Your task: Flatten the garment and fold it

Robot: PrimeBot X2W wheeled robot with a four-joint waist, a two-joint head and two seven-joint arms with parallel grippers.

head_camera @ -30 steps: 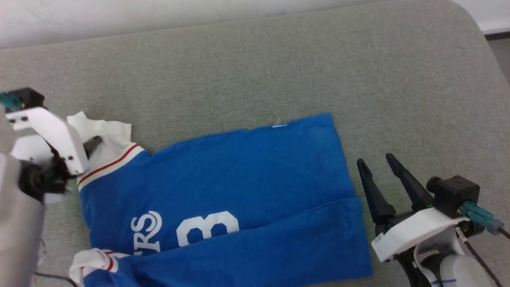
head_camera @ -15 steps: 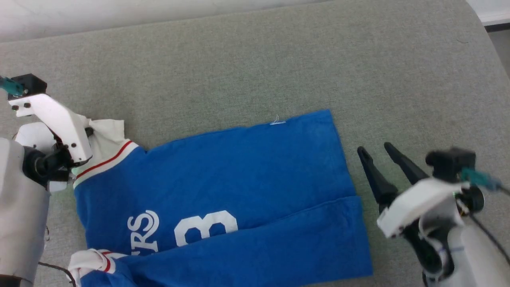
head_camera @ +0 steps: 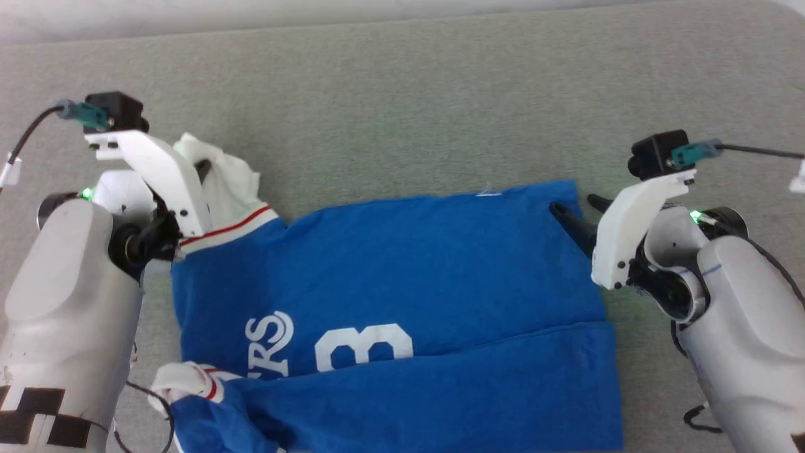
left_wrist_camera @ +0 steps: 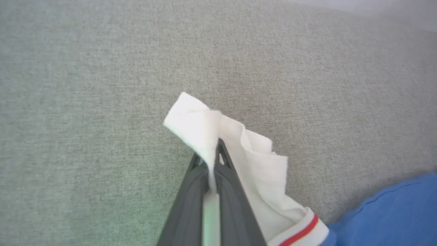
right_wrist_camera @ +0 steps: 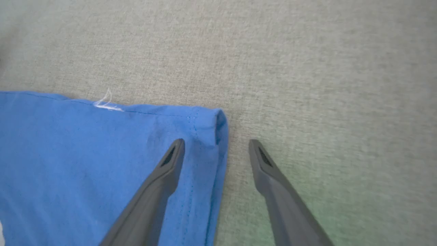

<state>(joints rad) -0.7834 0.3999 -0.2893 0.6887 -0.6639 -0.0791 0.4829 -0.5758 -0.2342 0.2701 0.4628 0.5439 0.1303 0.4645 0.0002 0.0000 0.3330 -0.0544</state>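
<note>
Head view: a royal-blue garment (head_camera: 390, 277) with white lettering lies mostly spread on a grey-green upholstered surface (head_camera: 402, 94), its near edge folded over. The left pincer (head_camera: 204, 168) is at the far-left white sleeve (head_camera: 233, 182). The right pincer (head_camera: 573, 206) sits at the far-right hem corner (head_camera: 563, 189).

Left wrist view: the left pincer (left_wrist_camera: 209, 152) is clenched on a fold of the white sleeve (left_wrist_camera: 259, 171), which rises crumpled above the surface.

Right wrist view: the right pincer (right_wrist_camera: 215, 141) is released, one finger over the blue hem corner (right_wrist_camera: 208, 126), the other over bare surface just beside it.

The cloth looks light, soft and limp, likely to sag and wrinkle. Corners, hems and sleeve ends seem the best places to take hold.
</note>
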